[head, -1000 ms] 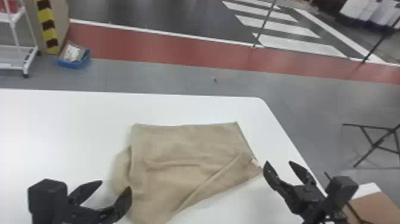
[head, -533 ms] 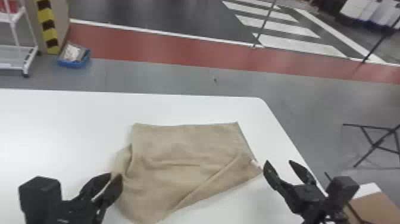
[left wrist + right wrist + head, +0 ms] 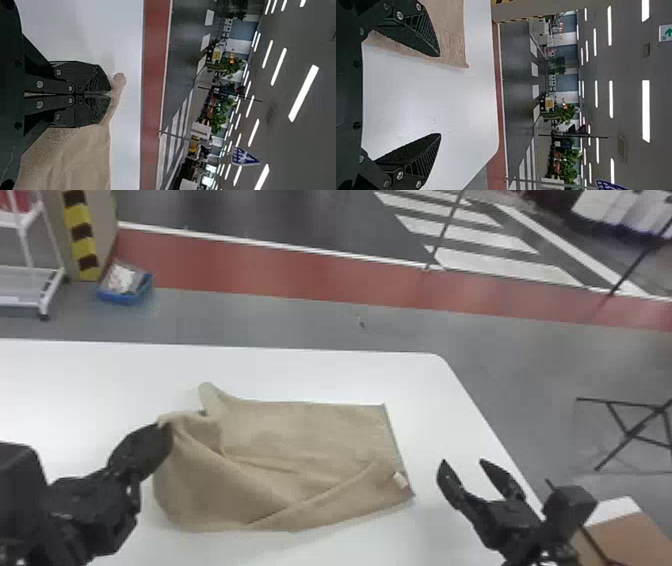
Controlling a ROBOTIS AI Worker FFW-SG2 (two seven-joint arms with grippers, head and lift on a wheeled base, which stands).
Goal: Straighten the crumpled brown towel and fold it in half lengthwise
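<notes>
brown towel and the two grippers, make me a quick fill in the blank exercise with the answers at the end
The towel, gripped by the left gripper, is ____ in colour.
The right gripper is not shut but ____.
The table under the towel is ____.
The small pale tag lies at the towel's edge nearest the robot's ____ gripper.

Missing words: brown; open; white; right

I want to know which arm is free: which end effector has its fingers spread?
The right end effector: its fingers are wide apart and hold nothing. The left end effector is shut on the towel.
</notes>
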